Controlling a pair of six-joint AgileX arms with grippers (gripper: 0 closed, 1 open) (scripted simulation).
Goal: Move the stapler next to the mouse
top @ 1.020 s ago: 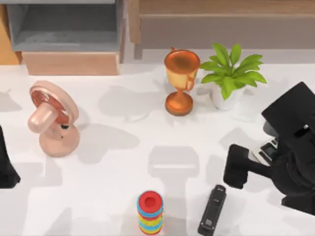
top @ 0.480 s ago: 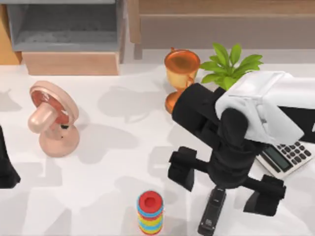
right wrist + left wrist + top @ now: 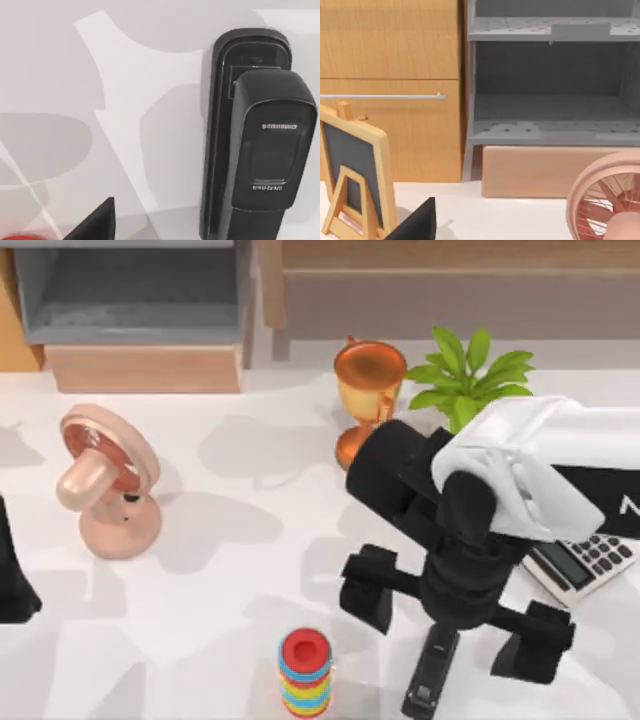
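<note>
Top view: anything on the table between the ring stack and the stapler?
Nothing: in the top view the table between the ring stack and the stapler is bare white surface with shadow only.

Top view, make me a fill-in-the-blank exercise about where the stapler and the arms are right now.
1. The right pincer hangs over the black ____, its fingers spread wide.
2. The grey calculator lies at the table's ____ side.
3. The stack of coloured rings stands to the ____ of the stapler.
4. The left arm sits parked at the table's ____ edge.

Missing words: stapler; right; left; left
</note>
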